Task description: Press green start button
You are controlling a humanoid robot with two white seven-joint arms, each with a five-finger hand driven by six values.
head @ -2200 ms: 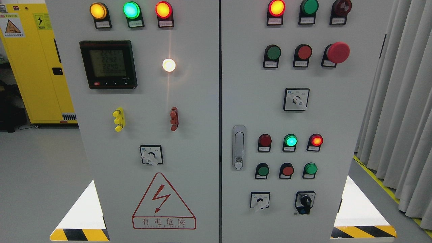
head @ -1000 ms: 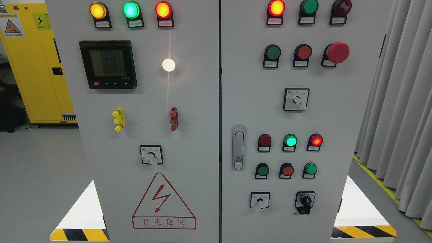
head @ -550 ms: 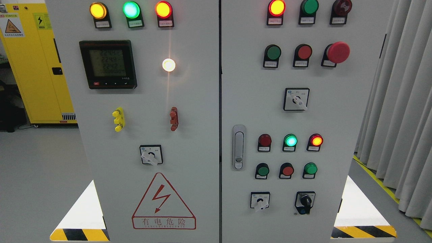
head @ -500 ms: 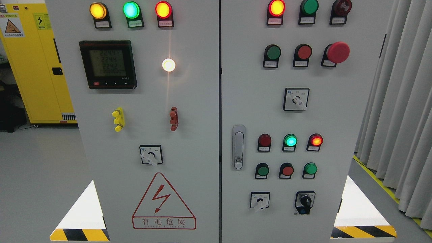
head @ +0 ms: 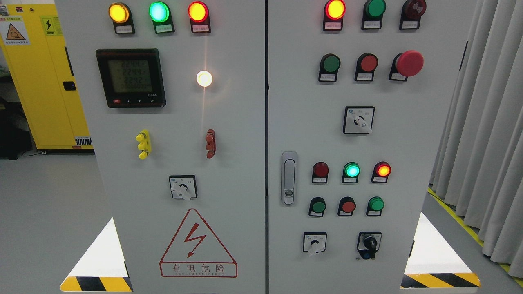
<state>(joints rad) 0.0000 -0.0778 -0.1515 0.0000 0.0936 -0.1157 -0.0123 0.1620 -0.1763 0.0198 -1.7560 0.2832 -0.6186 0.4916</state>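
Observation:
A grey control cabinet with two doors fills the head view. On the right door (head: 408, 134) the upper row holds a green push button (head: 331, 63), a red push button (head: 369, 63) and a red mushroom stop button (head: 409, 63). A lower row holds a green button (head: 318, 206), a red button (head: 348, 206) and a brighter green button (head: 376, 203). Above that row sit a dark red lamp (head: 320, 169), a lit green lamp (head: 352, 169) and a lit red lamp (head: 383, 169). Neither hand nor arm shows in the view.
The left door carries a digital meter (head: 130, 77), a lit white lamp (head: 204, 79), a rotary switch (head: 182, 187) and a red danger triangle (head: 198, 245). A door handle (head: 289, 178) is on the right door. A yellow cabinet (head: 41, 73) stands left, grey curtains (head: 486, 122) right.
Nothing in view has moved. Only the digits on the meter flicker.

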